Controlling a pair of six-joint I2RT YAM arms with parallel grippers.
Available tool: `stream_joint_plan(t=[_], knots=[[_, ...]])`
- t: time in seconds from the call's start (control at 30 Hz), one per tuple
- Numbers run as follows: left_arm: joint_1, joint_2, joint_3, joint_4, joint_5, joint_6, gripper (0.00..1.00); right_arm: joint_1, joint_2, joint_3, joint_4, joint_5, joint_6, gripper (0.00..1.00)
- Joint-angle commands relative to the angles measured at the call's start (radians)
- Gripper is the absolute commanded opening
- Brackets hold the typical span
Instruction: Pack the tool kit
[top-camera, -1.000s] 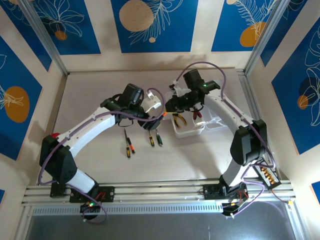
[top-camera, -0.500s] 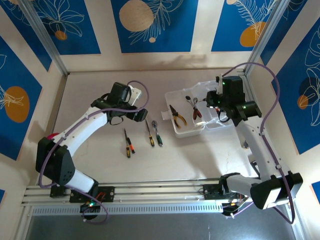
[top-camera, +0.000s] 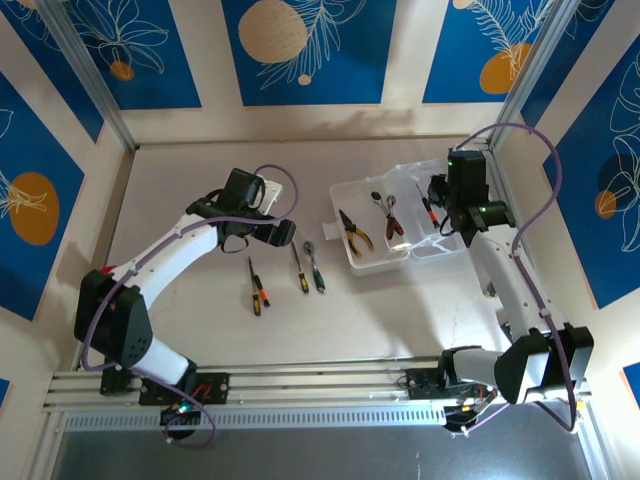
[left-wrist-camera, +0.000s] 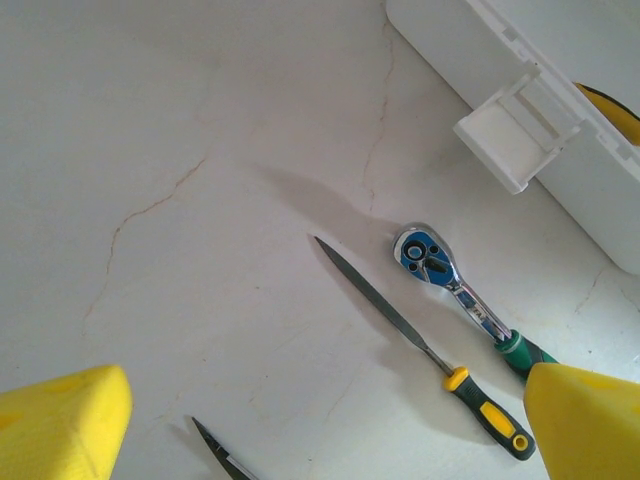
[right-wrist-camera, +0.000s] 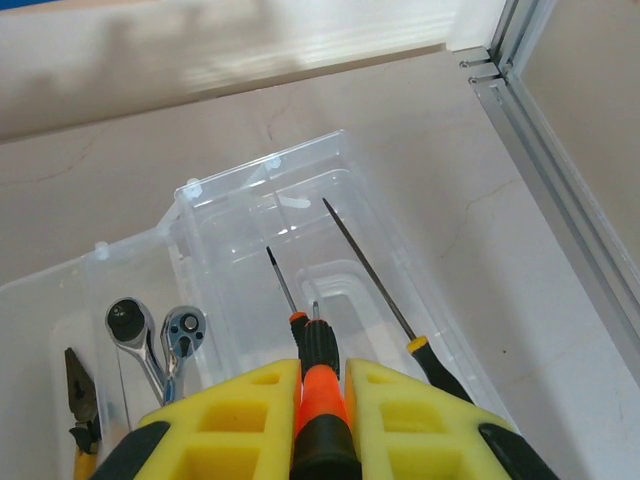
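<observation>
The clear plastic box (top-camera: 340, 195) lies open at the right of the table. In it are yellow-handled pliers (top-camera: 354, 231) and small red-handled metal ratchets (right-wrist-camera: 150, 340). My right gripper (right-wrist-camera: 322, 385) hovers over the box's right half (right-wrist-camera: 250, 190), shut on an orange-and-black screwdriver (right-wrist-camera: 322, 375). Two thin screwdrivers (right-wrist-camera: 375, 280) lie below it. My left gripper (left-wrist-camera: 320, 430) is open and empty above the table. Under it lie a yellow-and-black handled tool (left-wrist-camera: 430, 355), a green-handled ratchet (left-wrist-camera: 455, 290) and, further left, a black-and-orange screwdriver (top-camera: 257, 288).
The box's white latch tab (left-wrist-camera: 520, 125) juts toward the loose tools. An aluminium rail (right-wrist-camera: 560, 170) runs along the table's right edge close to the box. Walls enclose the table at the back and sides.
My right arm has swung from the box's left side to its right half. The left arm has drawn back leftward, away from the box.
</observation>
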Motion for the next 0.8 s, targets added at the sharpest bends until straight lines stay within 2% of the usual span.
stream_joint_plan(t=[0.0, 0.37, 0.77], knots=[[0.001, 0.01, 0.003, -0.005, 0.03, -0.012, 1.0, -0.011, 0.018, -0.007, 0.087, -0.046, -0.01, 0.0], [0.001, 0.018, 0.005, -0.002, 0.045, -0.014, 1.0, -0.007, 0.083, 0.005, 0.173, -0.135, -0.02, 0.0], [0.001, 0.013, -0.008, -0.002, 0.045, -0.012, 1.0, 0.013, 0.157, -0.041, 0.276, -0.146, -0.045, 0.0]])
